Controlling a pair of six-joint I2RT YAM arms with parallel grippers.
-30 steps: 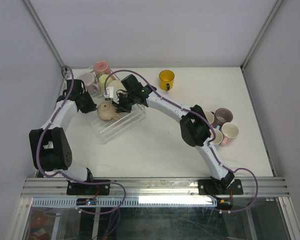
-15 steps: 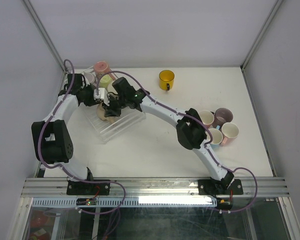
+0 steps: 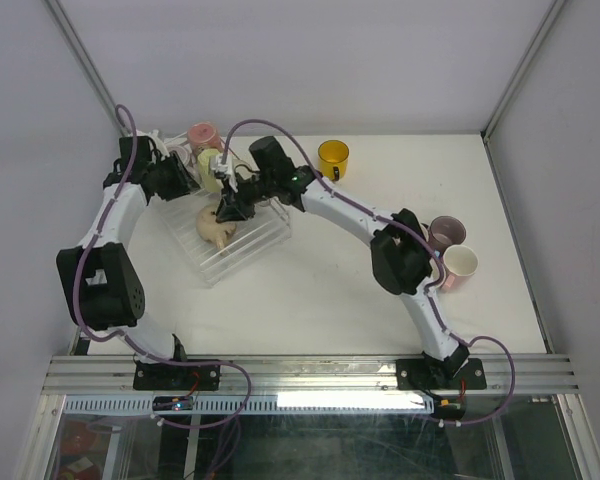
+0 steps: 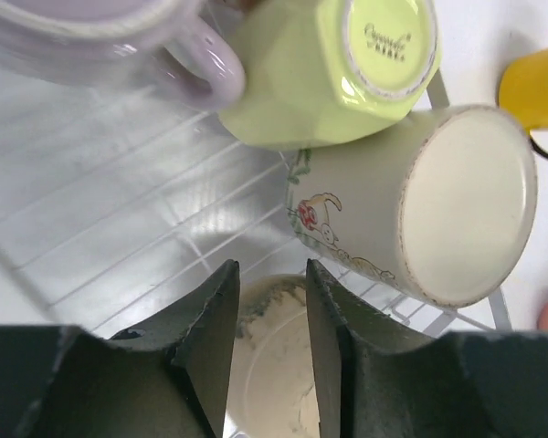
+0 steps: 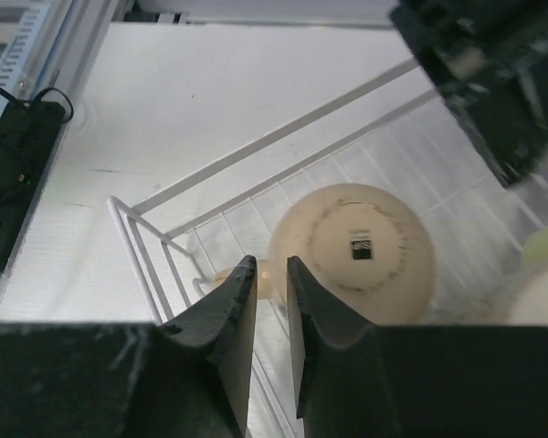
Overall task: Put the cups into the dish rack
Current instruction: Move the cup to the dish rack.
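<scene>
The clear dish rack [image 3: 252, 246] sits at the table's far left. A beige cup [image 3: 217, 226] rests upside down in it, base up [image 5: 358, 252]. My right gripper [image 3: 229, 207] hovers just over that cup's handle [image 5: 272, 279], jaws a narrow gap apart [image 5: 270, 270] with nothing pinched. My left gripper [image 3: 185, 183] is at the rack's far-left end, jaws slightly apart [image 4: 270, 274] and empty, the beige cup [image 4: 274, 365] beyond them. Green [image 4: 347, 64], lilac [image 4: 91, 41] and cream rabbit-print [image 4: 420, 201] cups lie in the rack [image 4: 119, 210].
A pink cup [image 3: 202, 135] is at the rack's far end. A yellow cup [image 3: 332, 158] stands on the table behind the right arm. Mauve [image 3: 447, 232] and cream [image 3: 461, 265] cups sit at the right, partly behind the right forearm. Grey walls close in on both sides.
The beige cup has been set down in the rack. Both grippers' jaws have parted slightly. The left gripper has risen a little.
</scene>
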